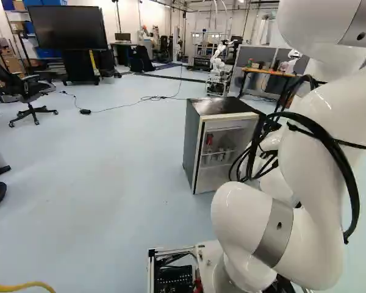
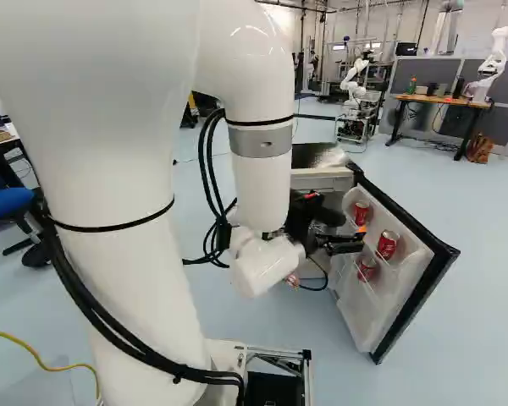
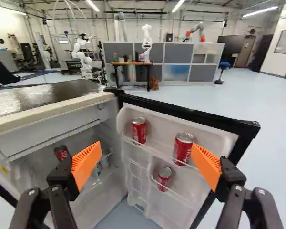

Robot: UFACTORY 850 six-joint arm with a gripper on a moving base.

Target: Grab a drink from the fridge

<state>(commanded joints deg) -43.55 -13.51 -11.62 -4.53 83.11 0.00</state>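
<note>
Step in hand, as judged: line up on a can in the open fridge door (image 3: 181, 113). The door stands swung out from the fridge (image 3: 47, 98). Its upper shelf holds two red cans, the hinge-side can (image 3: 138, 130) and the outer can (image 3: 183, 148); the lower can (image 3: 165, 178) sits below them. Another red can, the inside can (image 3: 62, 153), is in the cabinet.

Technique: pick one can and commit. The outer can looks the roomier choice, but it lies off-centre, close to the line of one pad. You want to shift toward the door's free edge before advancing, so the can falls midway between the fingers. Go in straight and slowly; an off-centre approach would likely nudge the can or push the door on its hinge. Keep the fingers above the shelf rail (image 3: 152, 150), close on the can's upper body, and confirm contact on both sides. Then lift until the base clears the rail, and only then back out. Expect smooth, slippery metal: firm squeeze, no crushing.

End effector: the gripper (image 3: 146, 157) is spread wide, its orange pads (image 3: 86, 163) well apart, with nothing pinched between them. You can see no clear contact with can or door.
</note>
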